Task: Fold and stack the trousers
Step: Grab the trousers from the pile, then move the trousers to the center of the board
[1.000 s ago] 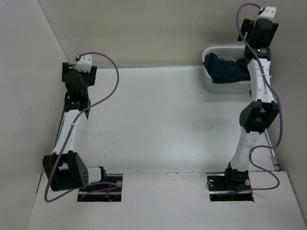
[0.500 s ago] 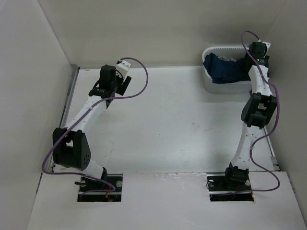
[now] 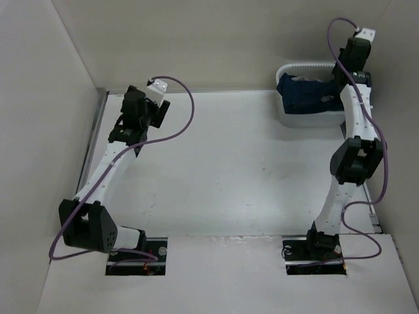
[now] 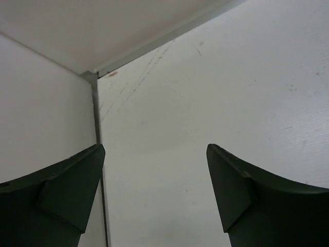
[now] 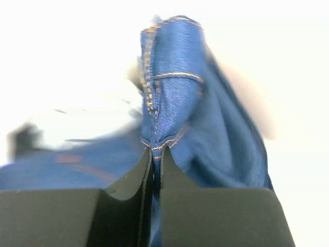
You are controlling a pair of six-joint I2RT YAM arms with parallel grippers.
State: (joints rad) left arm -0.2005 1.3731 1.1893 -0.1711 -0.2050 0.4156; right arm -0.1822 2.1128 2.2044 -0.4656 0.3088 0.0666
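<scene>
a flat white table top (image 3: pixel 229 163) fills the middle of the top view, closed in by plain beige walls (image 3: pixel 196 39) at the back and on both sides. a white oval plastic basket with a ribbed rim (image 3: pixel 308 120) stands at the table's far right corner, close to the back wall. a thin grey metal strip (image 3: pixel 95 131) runs along the table's left edge. the table carries a small dark smudge (image 3: pixel 265 171) right of centre, and a small reddish mark (image 4: pixel 112 73) lies near the far left corner.

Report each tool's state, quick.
Left tool: open, holding nothing.
Right tool: closed on the blue jeans.
</scene>
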